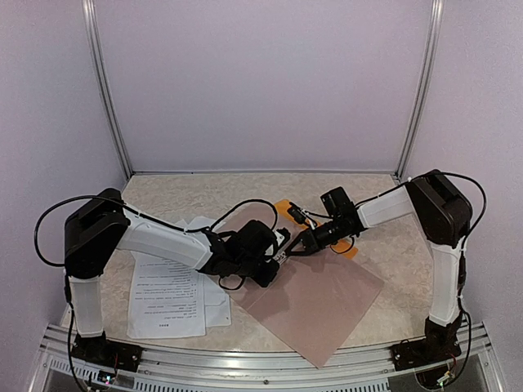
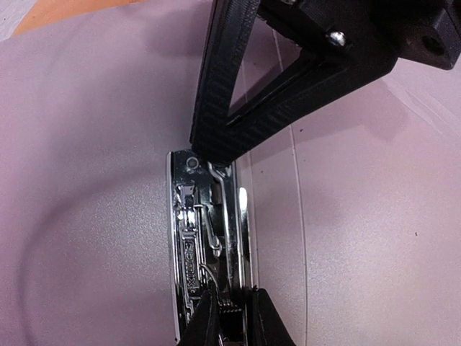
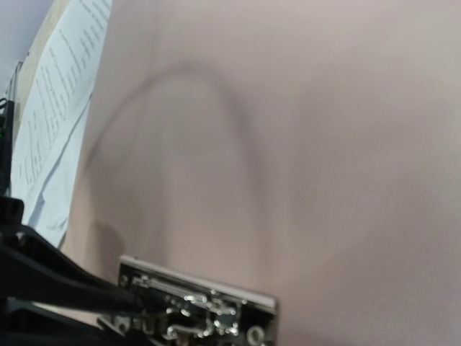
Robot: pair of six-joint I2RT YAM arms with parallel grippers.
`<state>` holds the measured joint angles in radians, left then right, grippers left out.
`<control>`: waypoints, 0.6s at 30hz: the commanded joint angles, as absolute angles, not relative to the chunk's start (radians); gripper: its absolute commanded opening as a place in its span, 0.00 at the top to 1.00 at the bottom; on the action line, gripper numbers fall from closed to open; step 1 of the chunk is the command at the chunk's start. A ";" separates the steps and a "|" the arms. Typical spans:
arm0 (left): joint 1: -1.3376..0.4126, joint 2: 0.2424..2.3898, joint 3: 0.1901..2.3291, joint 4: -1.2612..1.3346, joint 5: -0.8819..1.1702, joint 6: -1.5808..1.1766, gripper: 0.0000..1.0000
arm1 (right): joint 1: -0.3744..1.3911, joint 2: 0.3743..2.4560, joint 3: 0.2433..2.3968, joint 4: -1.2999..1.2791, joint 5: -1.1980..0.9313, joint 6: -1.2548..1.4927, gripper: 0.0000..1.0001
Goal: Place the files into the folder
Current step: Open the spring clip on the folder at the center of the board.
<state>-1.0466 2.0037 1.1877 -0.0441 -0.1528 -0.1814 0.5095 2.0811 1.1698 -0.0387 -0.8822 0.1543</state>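
Files point(image 1: 167, 298) sit loose at the left of the worktop point(image 1: 204, 192), under my left arm. Left tool point(image 2: 230, 306) is nipped onto one end of the metal clip point(image 2: 209, 231) in the open folder point(image 1: 327, 302), mid-worktop. Right tool point(image 2: 212, 148) is pressed together, tip touching the clip's other end.

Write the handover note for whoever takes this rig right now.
Left gripper: closed on one end of the clip.
Right gripper: shut on the thin metal lever at the clip's other end.
Folder: lies open mid-table, clip exposed, no sheet in it.
Files: loose pile to the left of the folder, neither gripper on them.
Done: folder open, both grippers at the clip.
Left: probably release the clip, then move the files in and close the folder.
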 commanded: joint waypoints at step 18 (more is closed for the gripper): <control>-1.050 2.037 1.133 -0.139 -0.008 -0.118 0.89 | 0.515 2.192 1.142 -0.132 -0.465 0.094 1.00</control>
